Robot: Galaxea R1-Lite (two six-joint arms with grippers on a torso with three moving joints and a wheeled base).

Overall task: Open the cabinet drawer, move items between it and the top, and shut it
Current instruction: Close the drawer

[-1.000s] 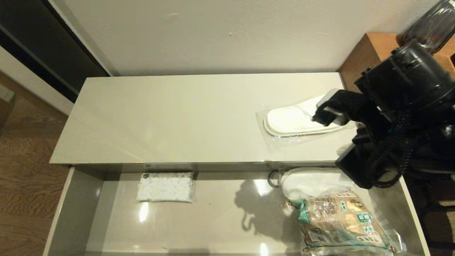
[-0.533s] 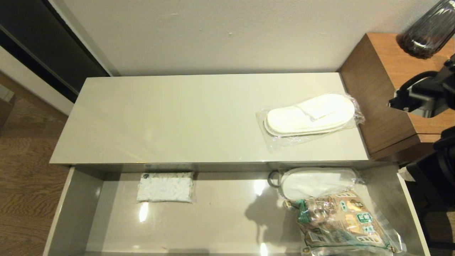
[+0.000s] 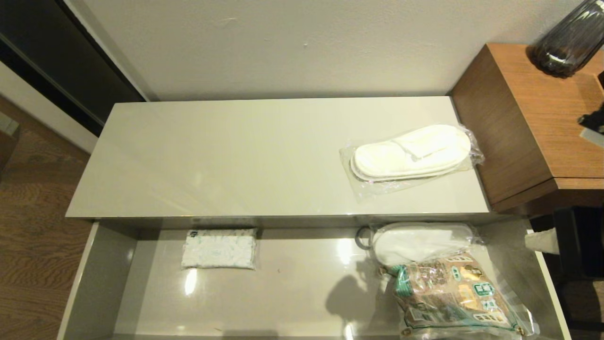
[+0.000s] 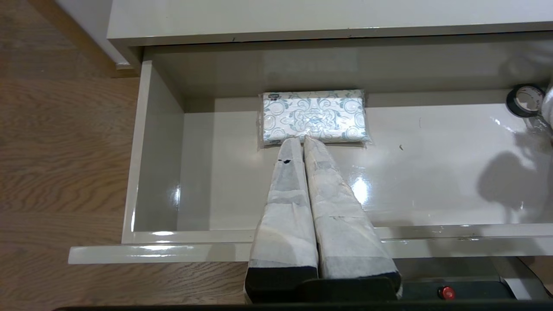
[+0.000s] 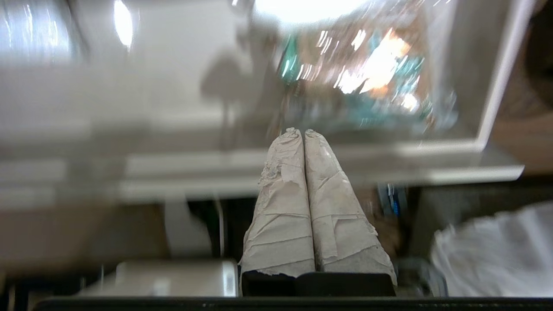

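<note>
The cabinet drawer (image 3: 302, 283) stands pulled fully out below the front edge of the top (image 3: 236, 160). One bagged pair of slippers (image 3: 409, 153) lies flat on the top, at the end nearest the brown wood-grain unit (image 3: 533, 118), toes pointing toward that unit; nothing touches it. A second bagged pair of slippers (image 3: 420, 242) lies inside the drawer, directly under the front edge of the top and on the wood-grain-unit side. A brown-and-green printed bag (image 3: 453, 295) overlaps its near edge. A small dark roll of tape (image 3: 362, 237) sits just beside this second pair, on the side away from the wood-grain unit. A white patterned tissue packet (image 3: 219, 249) lies against the back of the drawer, well apart from the slippers, toward the drawer's far end from the wood-grain unit.

The left gripper (image 4: 303, 140) hangs above the drawer's front rail, its wrapped fingers pressed together with nothing between them, tips in line with the tissue packet (image 4: 314, 116). The right gripper (image 5: 304, 131) is clenched likewise and empty, moving near the drawer's front corner beside the printed bag (image 5: 367, 82); its wrist view is blurred. A dark ribbed glass vase (image 3: 568, 40) stands on the wood-grain unit.
</note>
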